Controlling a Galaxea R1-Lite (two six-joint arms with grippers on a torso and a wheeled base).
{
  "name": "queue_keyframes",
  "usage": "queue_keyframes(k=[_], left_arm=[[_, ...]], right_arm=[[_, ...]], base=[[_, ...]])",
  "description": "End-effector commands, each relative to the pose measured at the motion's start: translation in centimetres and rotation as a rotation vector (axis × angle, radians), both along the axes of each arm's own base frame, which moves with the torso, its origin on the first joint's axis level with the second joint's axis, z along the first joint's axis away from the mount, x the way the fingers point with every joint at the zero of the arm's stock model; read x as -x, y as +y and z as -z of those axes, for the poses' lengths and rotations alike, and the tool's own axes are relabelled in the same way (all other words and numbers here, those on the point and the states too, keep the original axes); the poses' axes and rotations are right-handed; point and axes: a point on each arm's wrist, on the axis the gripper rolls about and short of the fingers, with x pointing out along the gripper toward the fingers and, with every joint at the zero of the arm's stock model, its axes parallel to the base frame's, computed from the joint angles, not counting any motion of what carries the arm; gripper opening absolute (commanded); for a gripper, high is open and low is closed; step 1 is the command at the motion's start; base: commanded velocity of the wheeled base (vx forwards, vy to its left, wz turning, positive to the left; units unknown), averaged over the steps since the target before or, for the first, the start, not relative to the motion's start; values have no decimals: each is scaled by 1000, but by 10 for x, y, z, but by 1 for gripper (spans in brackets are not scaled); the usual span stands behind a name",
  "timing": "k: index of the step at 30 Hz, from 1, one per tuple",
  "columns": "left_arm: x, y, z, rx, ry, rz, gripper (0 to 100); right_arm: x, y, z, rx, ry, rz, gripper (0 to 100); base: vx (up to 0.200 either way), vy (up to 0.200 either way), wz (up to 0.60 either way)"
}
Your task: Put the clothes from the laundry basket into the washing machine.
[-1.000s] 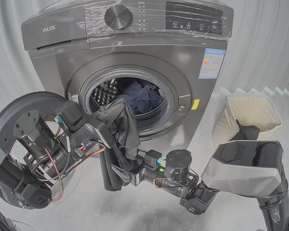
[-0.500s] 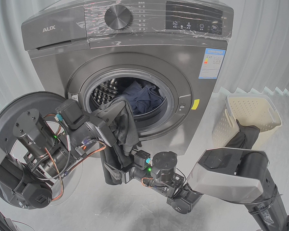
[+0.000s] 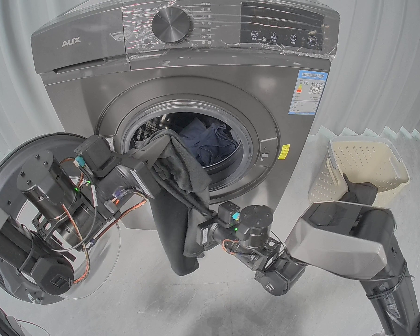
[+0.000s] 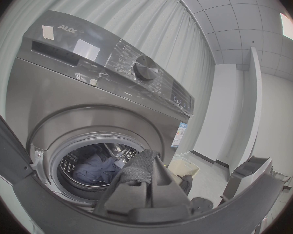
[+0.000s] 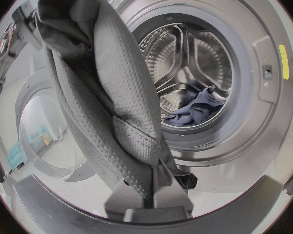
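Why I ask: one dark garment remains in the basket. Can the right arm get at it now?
Probably not yet. The right tool is shut on the grey garment and must release it first. The laundry basket with the dark garment stands open on that arm's side.

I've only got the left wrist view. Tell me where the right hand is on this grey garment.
Observer: The right hand is shut on a lower fold of the grey garment, below and in front of the opening of the washing machine.
Operator: Report how much cloth is outside the drum.
Observer: In the head view a long tail hangs down the machine's front, well below the opening's rim.
Operator: Check the door.
Observer: The door is swung wide open on the robot's left.
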Motion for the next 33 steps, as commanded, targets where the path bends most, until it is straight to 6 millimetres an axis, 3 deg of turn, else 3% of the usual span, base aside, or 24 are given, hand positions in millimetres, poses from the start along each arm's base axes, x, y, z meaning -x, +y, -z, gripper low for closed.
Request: queue_keyframes(k=[1, 6, 13, 21, 22, 30, 33], left_arm=[[-12, 13, 9, -18, 29, -60, 0], [-12, 16, 22, -45, 73, -68, 0], [-3, 17, 67, -201, 199, -62, 0], [4, 15, 79, -264, 224, -22, 0], [5, 16, 80, -268, 227, -15, 100], [14, 17, 86, -291, 256, 28, 100], [14, 16, 78, -278, 221, 50, 100]], right_arm=[[-8, -29, -34, -34, -27, 63, 0], [-9, -49, -58, -54, -52, 101, 0], [-2, -59, -98, -104, -111, 109, 0], [4, -59, -113, -130, -130, 119, 0], [4, -59, -113, -132, -130, 129, 0], [0, -60, -110, -128, -120, 144, 0], [-1, -60, -110, -128, -120, 148, 0]], base=[[0, 0, 0], [0, 0, 0], [0, 0, 0], [0, 0, 0], [0, 0, 0], [0, 0, 0], [0, 0, 0]])
